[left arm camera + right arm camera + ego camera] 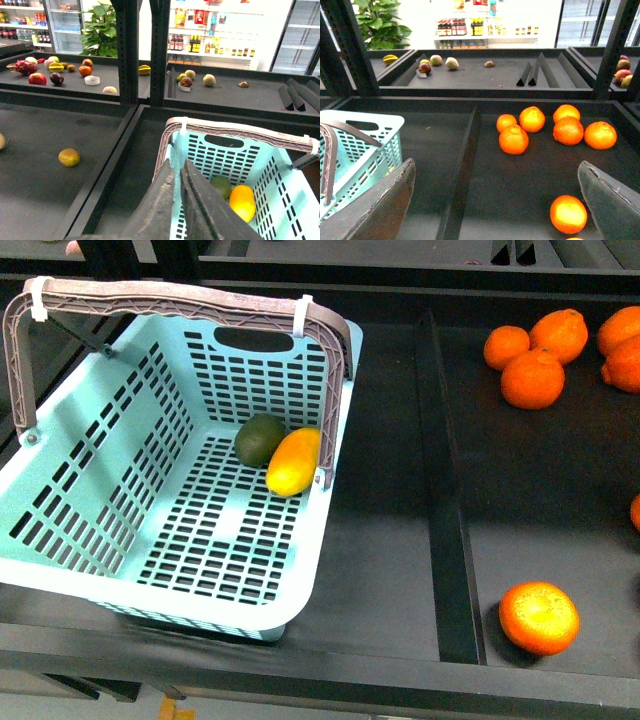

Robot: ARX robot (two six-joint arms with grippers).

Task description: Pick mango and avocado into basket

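Shelving of dark metal fills the front view, and nearest the camera, at lower right, a single orange (539, 617) sits alone on the black shelf mat (380, 570) just right of a raised divider (447, 500). Left of that divider the basket (60, 470) takes up the left half of the frame, tilted a little, its brown handles (180, 298) raised across the top with white zip ties at the corners. On its slotted floor, toward the far right corner, the mango (293, 461) lies against the right wall, and the avocado (260, 439) lies touching it on the left, a little farther back. Beyond, in the upper right of the frame, a cluster of oranges (532, 377) lies well apart from the basket. Neither arm shows in the front view. In the left wrist view the left gripper (181, 172) has its two dark fingers pressed together with only a thin seam between them, clenched on nothing, above the basket's near rim; the avocado and mango show past the fingertips inside the basket, and a brownish round fruit (69, 157) lies in the next bay at left. In the right wrist view the right gripper (497, 175) is spread wide and released, its fingers (385, 205) at the lower corners of the frame, with oranges on the mat between and beyond them and the basket's corner at the left edge.
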